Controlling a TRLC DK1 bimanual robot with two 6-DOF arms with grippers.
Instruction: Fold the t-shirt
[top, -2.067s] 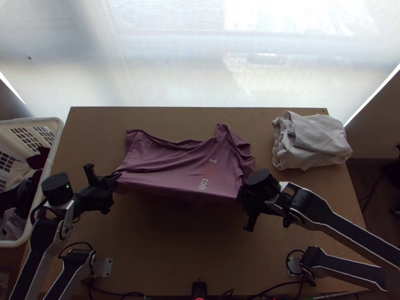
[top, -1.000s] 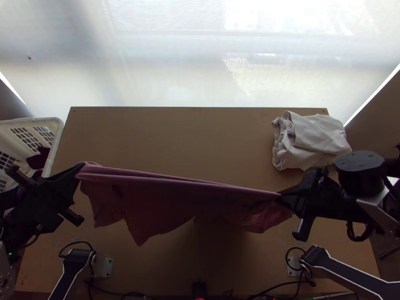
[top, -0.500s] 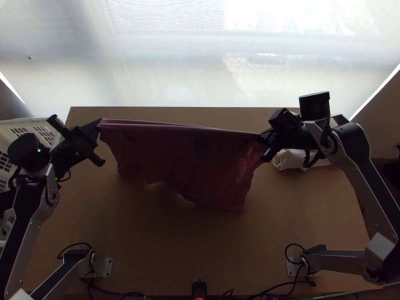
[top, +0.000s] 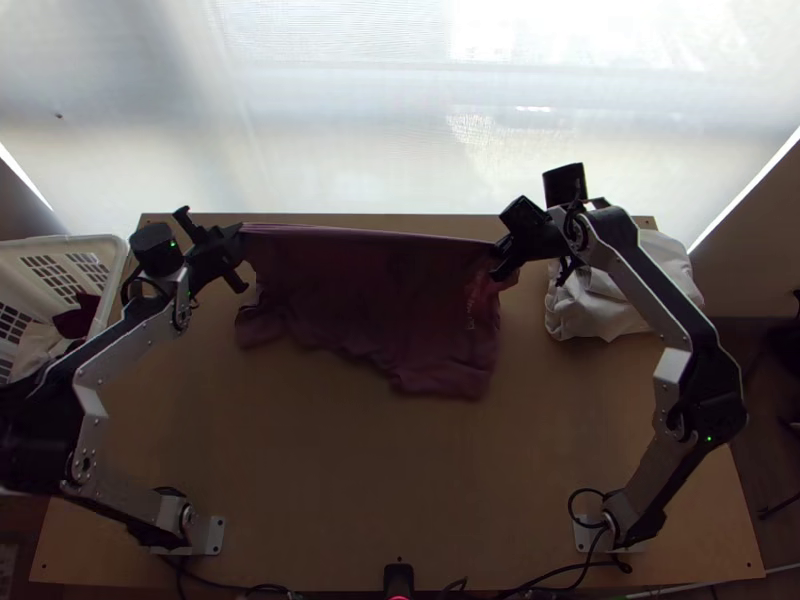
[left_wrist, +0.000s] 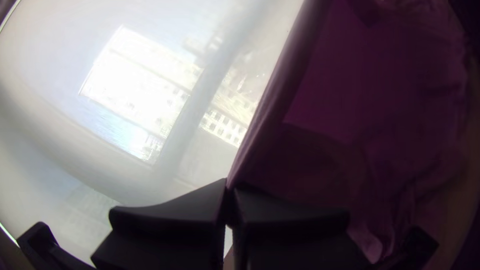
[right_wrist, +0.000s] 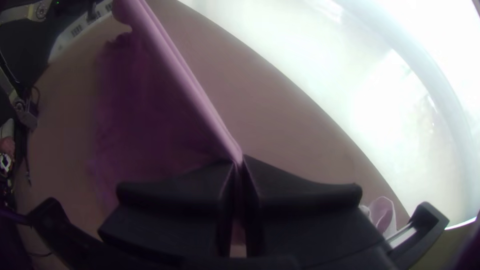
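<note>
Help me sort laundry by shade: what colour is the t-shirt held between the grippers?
The t-shirt is purplish pink; the right wrist view shows it best.

Top view: bent outward from the base, then inward, along the left arm; bent likewise, in mirror fashion, along the right arm. Turned toward each other, well apart, at the left gripper and the right gripper. Closed, in the left wrist view, at the flat black fingers; closed also in the right wrist view.
</note>
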